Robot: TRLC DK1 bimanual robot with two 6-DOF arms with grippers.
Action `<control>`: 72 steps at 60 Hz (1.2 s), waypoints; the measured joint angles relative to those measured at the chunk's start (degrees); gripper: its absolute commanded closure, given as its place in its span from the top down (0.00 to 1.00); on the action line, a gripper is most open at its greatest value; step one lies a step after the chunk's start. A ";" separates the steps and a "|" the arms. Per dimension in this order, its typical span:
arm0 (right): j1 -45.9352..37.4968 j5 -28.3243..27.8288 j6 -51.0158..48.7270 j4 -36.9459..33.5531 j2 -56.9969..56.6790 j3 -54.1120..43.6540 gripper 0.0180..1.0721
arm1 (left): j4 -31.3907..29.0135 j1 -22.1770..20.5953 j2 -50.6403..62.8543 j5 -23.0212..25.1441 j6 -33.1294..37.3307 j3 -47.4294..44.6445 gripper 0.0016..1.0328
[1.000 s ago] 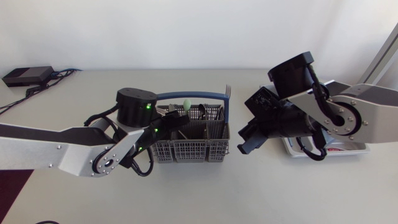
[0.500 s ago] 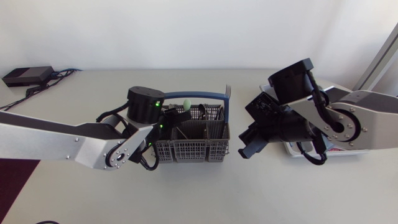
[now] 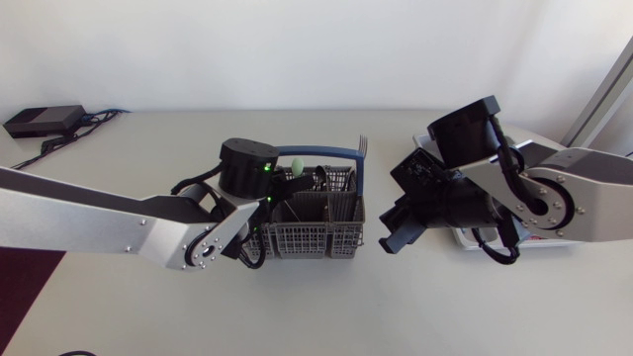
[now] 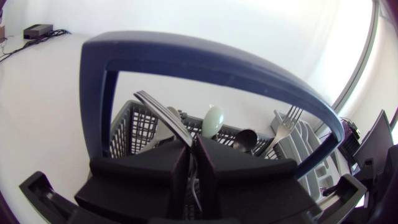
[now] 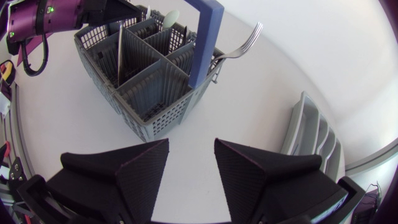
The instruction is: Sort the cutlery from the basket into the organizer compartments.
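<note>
Surface (image 3: 396, 316): pale, carrying everything below. A black box (image 3: 45, 121) with cables lies at its far left corner.

Left arm (image 3: 99, 227): enters from the left edge of the surface and ends over the left half of the basket.

Right arm (image 3: 554, 198): enters from the right edge. Its wrist is bent toward the middle of the surface and covers most of the organizer in the head view.

Basket (image 3: 307, 235): grey mesh, divided into compartments, near the middle of the surface. A dark blue handle (image 4: 205, 62) arches across its top.

Organizer (image 5: 308, 134): grey, with long parallel compartments, near the right edge and apart from the basket.

Right claw (image 5: 191, 146): spread wide and holding nothing. It is just beside the basket's right wall, between basket and organizer, above bare surface.

Left claw (image 4: 194, 146): under the handle arch, narrowed to a slit on the upper part of a fork.

Fork (image 4: 163, 115): metallic, tines up, standing in a left-hand compartment. Its upper part is pinched between the two fingers.

Another fork: leans out over the basket's far right corner, tines up.

Pale green spoon (image 4: 211, 121): stands upright in a far compartment, beside a dark spoon (image 4: 245, 138).
</note>
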 measured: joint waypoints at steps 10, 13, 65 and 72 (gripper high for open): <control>0.00 0.00 0.00 0.00 -0.07 0.00 0.53 | 1.49 -1.84 -0.70 -1.14 1.38 -0.22 0.03; 0.00 0.00 0.00 0.00 -0.07 -0.02 0.53 | 2.40 -2.29 -0.76 -1.77 2.03 -0.66 0.03; 0.00 0.00 -0.02 0.00 -0.28 -0.02 0.53 | 24.46 -11.82 -2.38 -13.18 16.15 -11.85 0.03; -0.04 0.00 -0.02 0.02 -0.28 -0.02 0.53 | 26.75 -13.05 -2.38 -14.01 18.34 -12.85 0.03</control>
